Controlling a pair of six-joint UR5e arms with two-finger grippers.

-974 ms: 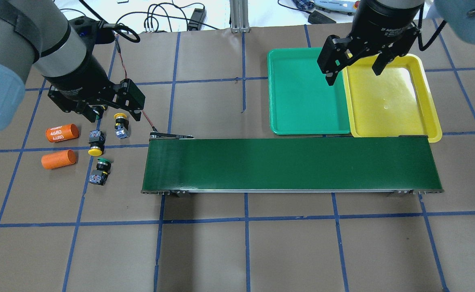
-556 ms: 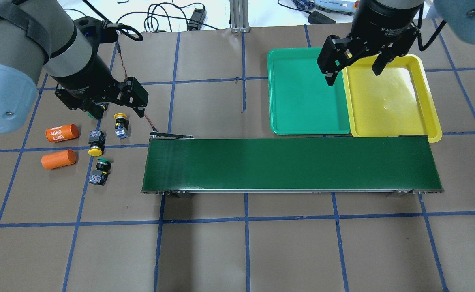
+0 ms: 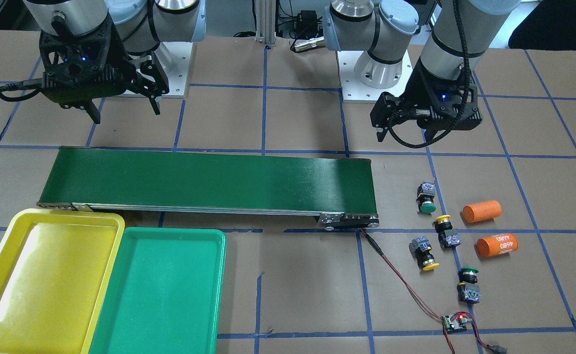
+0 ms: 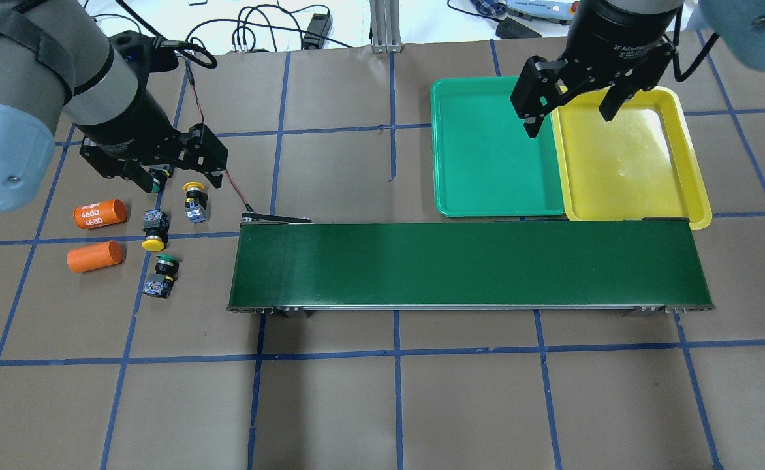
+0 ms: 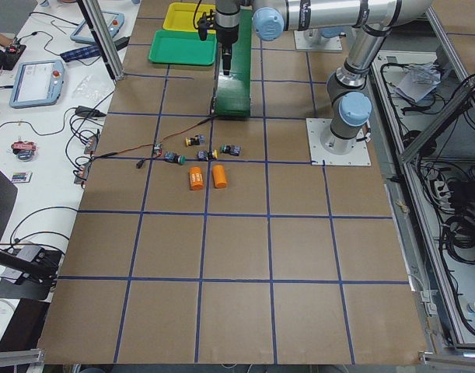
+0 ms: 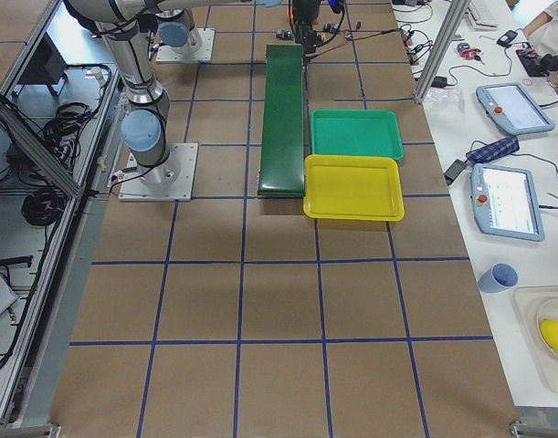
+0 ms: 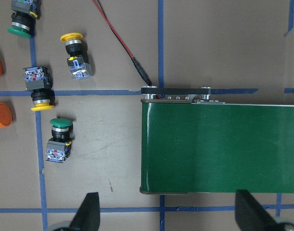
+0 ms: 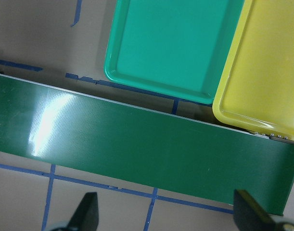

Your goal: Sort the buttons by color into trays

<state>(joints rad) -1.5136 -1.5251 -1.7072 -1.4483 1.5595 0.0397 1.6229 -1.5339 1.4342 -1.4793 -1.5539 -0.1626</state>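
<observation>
Digits 4680 on orange cylinder [image 4: 100, 213] beside buttons [image 4: 155, 230]

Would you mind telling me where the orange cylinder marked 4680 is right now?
The 4680 cylinder lies at the far left of the overhead view, just beyond the plain orange cylinder, with a yellow-capped button immediately to its right.

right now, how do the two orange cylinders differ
The marked cylinder carries white 4680 print; the plain cylinder has no print. The marked cylinder lies farther from the left arm's base, the plain cylinder nearer. Both are orange, look similar in size, and lie on their sides, roughly parallel, with a gap between them.
</observation>
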